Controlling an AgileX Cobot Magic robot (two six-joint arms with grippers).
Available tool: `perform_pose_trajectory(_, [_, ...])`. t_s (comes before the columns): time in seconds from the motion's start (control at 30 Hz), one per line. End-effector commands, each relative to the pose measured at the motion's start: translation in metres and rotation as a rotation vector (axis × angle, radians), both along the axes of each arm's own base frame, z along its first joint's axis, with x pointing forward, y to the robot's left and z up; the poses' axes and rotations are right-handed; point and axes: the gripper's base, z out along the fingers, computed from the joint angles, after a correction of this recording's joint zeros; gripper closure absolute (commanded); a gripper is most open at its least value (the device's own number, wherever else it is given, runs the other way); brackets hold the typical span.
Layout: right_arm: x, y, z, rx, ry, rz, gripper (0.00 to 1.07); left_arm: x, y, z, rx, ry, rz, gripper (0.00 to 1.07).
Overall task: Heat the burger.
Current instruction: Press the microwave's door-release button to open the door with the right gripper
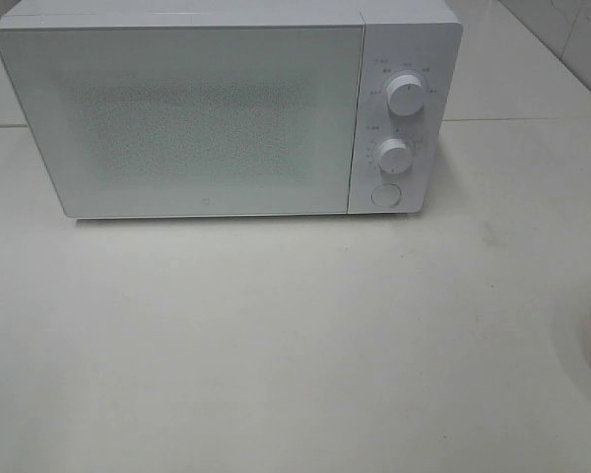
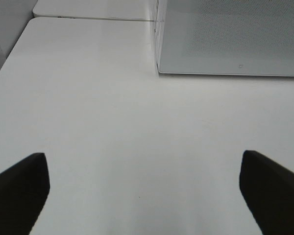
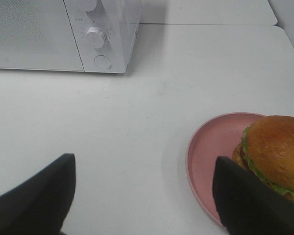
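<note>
White table [image 1: 276, 345] carrying a white microwave [image 1: 177, 118] toward its far edge, door [image 1: 187, 108] shut and facing the near edge. A pink plate [image 3: 210, 147] lies at the table's right edge, well apart from the microwave, and only a sliver of it enters the high view. The burger [image 3: 277, 152] sits on the plate, bun uppermost, lettuce frill showing beneath it.

The control panel at the microwave's right end bears an upper knob [image 1: 406, 94], a lower knob [image 1: 394, 156] and a round button [image 1: 385, 195] below them.

The left gripper [image 2: 143, 161] hovers over bare table before the door, jaws spread wide and empty. The right gripper [image 3: 144, 161] hovers beside the plate, jaws apart, holding nothing; the burger lies outside its span.

Judged stage: the opening step, nothing yet grasped. The next move probably calls for releasing the door, likely by the round button, before the plate is lifted level and carried inside.
</note>
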Motion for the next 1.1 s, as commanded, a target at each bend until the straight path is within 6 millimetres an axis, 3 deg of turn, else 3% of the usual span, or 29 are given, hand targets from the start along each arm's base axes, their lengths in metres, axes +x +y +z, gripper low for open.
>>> perform_pose_trajectory(0.03, [-0.003,0.000,0.000,0.002,-0.041,0.003,0.32,-0.003,0.000,0.000,-0.002,-0.036,-0.003,0.09])
perform_pose_trajectory(0.7, [-0.003,0.000,0.004,0.001,-0.049,0.002,0.32,-0.003,0.000,0.000,-0.002,-0.036,-0.003,0.09])
perform_pose_trajectory(1.1, [0.027,0.001,0.022,0.003,-0.016,-0.004,0.32,-0.003,0.000,0.000,-0.002,-0.036,-0.003,0.09])
